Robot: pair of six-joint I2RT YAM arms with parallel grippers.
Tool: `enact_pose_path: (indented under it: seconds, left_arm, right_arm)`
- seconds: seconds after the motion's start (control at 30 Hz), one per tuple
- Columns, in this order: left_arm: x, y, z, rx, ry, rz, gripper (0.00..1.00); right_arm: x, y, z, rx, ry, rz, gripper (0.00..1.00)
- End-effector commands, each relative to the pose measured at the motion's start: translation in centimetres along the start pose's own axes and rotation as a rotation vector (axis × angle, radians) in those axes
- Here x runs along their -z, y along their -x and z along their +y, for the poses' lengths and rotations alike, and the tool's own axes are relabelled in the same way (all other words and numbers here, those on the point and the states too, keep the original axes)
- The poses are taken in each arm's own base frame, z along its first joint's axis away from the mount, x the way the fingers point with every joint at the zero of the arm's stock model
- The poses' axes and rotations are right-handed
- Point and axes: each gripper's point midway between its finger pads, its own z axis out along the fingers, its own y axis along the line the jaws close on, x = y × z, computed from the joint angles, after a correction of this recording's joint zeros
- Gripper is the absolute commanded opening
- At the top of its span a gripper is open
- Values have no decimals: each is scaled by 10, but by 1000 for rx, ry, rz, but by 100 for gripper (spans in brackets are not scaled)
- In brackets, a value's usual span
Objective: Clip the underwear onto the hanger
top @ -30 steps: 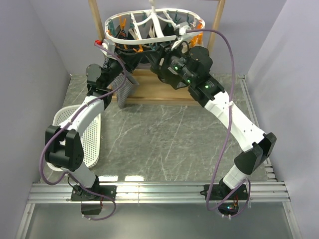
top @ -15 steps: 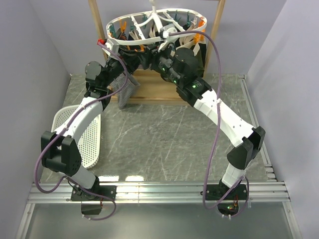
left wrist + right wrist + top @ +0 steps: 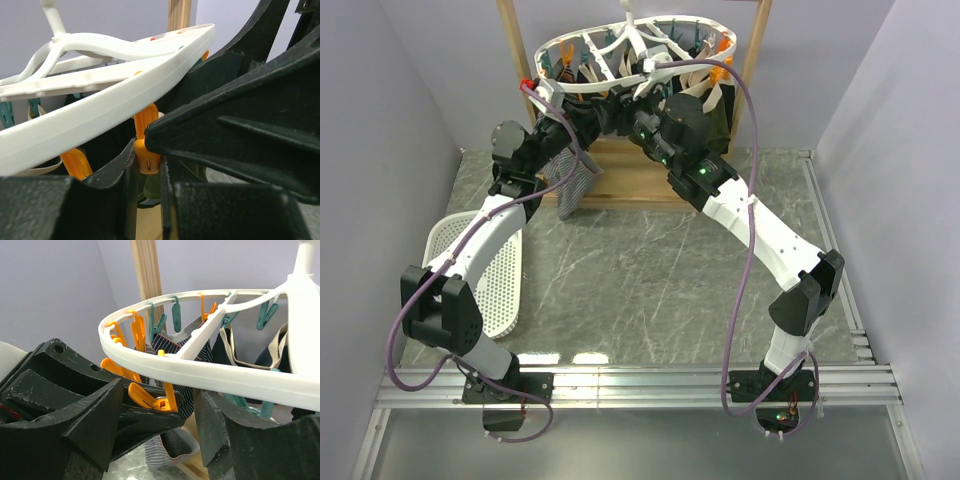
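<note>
The white oval hanger [image 3: 560, 48] hangs from the wooden frame, ringed with orange and teal clips. My left gripper [image 3: 582, 118] is just under its front rim, shut on an orange clip, and the grey striped underwear [image 3: 575, 180] dangles below it. In the right wrist view the underwear [image 3: 167, 452] hangs beneath the left gripper's black fingers. My right gripper [image 3: 630, 110] faces the left one and is open. An orange clip [image 3: 150, 397] and the left fingertip sit between the right gripper's [image 3: 161, 412] jaws. From the left wrist, that clip [image 3: 148, 157] hangs at the left gripper's [image 3: 149, 166] tips under the hanger rim [image 3: 100, 112].
The wooden frame's post [image 3: 512, 60] and base [image 3: 630, 180] stand behind both grippers. A navy striped garment [image 3: 175, 347] and an olive pair with cream waistband [image 3: 715, 105] hang from other clips. A white mesh basket [image 3: 500, 270] lies at the left. Grey walls close in on both sides.
Both arms have stayed near the hanger rim. The right gripper has shifted left toward the left one. The underwear has stayed below the left gripper.
</note>
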Motion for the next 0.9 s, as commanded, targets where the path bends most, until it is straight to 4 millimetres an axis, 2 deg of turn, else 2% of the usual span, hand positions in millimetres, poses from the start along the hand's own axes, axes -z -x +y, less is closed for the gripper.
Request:
enact_pose_path:
  seconds: [0.0,0.07,0.2,0.27,0.37,0.53,0.57,0.6,0.63,0.7,0.87]
  left_arm:
    - [-3,36,-28,-80,-94,-44,3]
    - [-4,34,-28,-91,-97,-35,3]
    - [-5,30,-29,-112,-107,-18,4]
    - [-5,29,-28,-120,-110,-12,5]
    - [-5,32,-31,-142,-125,-10,6]
    - [-4,29,-32,-144,-138,2,13]
    - [-3,30,-34,-147,-140,-1,17]
    - [-3,29,-34,-143,-138,1,20]
    - [-2,28,-34,-140,-138,2,23]
    - [0,28,-35,-138,-136,4,29]
    - [0,27,-32,-131,-121,4,35]
  right_arm:
    - [1,22,11,-9,27,-42,65]
    - [0,13,11,-1,28,-15,65]
    - [-4,10,13,3,38,13,63]
    - [-7,1,12,11,38,42,61]
    - [-9,2,12,19,36,49,52]
    - [-12,1,9,13,21,55,30]
    - [-12,3,10,11,23,50,27]
    - [-10,6,10,8,22,45,18]
    - [-10,7,10,-3,21,42,14]
    - [-9,14,10,-16,27,29,8]
    - [-7,21,15,-74,48,17,0]
